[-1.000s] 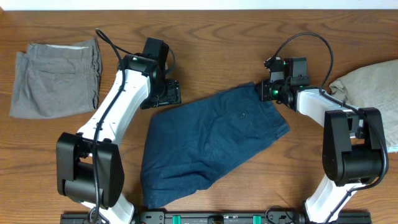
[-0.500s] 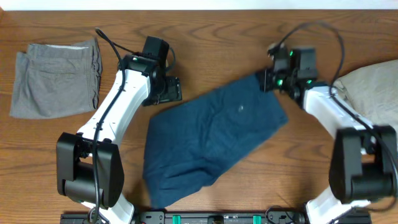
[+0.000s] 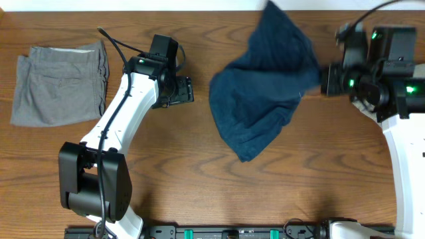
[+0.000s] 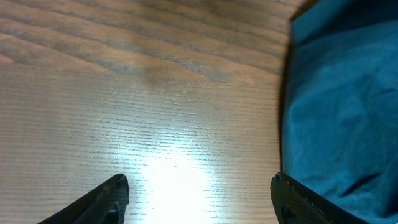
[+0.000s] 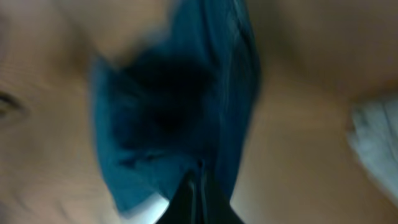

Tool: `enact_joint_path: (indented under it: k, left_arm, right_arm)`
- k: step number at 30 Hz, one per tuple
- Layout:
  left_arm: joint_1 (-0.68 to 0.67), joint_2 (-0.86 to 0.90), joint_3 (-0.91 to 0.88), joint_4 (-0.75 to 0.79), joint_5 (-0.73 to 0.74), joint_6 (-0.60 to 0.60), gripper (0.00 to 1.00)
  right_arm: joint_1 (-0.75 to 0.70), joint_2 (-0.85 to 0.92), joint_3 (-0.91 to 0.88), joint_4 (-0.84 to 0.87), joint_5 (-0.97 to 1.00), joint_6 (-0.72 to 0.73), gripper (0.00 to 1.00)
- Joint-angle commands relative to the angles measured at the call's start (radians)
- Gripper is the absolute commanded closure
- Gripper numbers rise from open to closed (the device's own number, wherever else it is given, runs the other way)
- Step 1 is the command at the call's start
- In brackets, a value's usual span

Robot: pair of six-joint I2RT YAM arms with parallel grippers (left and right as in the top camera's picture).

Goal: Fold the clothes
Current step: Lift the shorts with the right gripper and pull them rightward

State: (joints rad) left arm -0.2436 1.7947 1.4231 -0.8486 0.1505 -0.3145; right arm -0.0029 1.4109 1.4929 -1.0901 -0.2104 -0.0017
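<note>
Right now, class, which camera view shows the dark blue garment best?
The overhead view: the dark blue garment shows nearly whole, bunched and held at one edge by the right gripper. The left wrist view catches only one side of it; the right wrist view is blurred and very close.

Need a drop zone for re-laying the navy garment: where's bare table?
Widest: front-centre table, between left arm and right arm, in front of the hanging navy garment. Also a narrow strip between grey shorts and left arm. Crowded: back centre, open left pincer beside the garment, right pincer shut on it.

Plain navy clothes (image 3: 262, 99), grey shorts (image 3: 58, 83)
</note>
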Motion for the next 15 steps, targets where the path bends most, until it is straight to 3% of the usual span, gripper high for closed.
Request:
enact_joint_path:
  k: [1, 3, 6, 11, 15]
  left_arm:
    - [0.005, 0.001, 0.029, -0.007, 0.003, 0.005, 0.26]
    - [0.005, 0.001, 0.028, -0.010, 0.053, 0.005, 0.26]
    - [0.003, 0.001, 0.028, -0.006, 0.146, 0.005, 0.25]
    - [-0.027, 0.001, 0.021, 0.039, 0.205, 0.006, 0.25]
    - [-0.071, 0.001, 0.006, 0.112, 0.205, 0.005, 0.18]
  right_arm:
    - [-0.018, 0.040, -0.031, -0.099, 0.418, 0.015, 0.99]
    - [-0.039, 0.049, -0.053, -0.141, 0.638, 0.113, 0.99]
    - [-0.083, 0.050, -0.080, -0.156, 0.776, 0.198, 0.99]
    - [-0.130, 0.050, -0.082, -0.154, 0.654, 0.203, 0.99]
    - [-0.129, 0.050, -0.082, -0.156, 0.620, 0.203, 0.99]
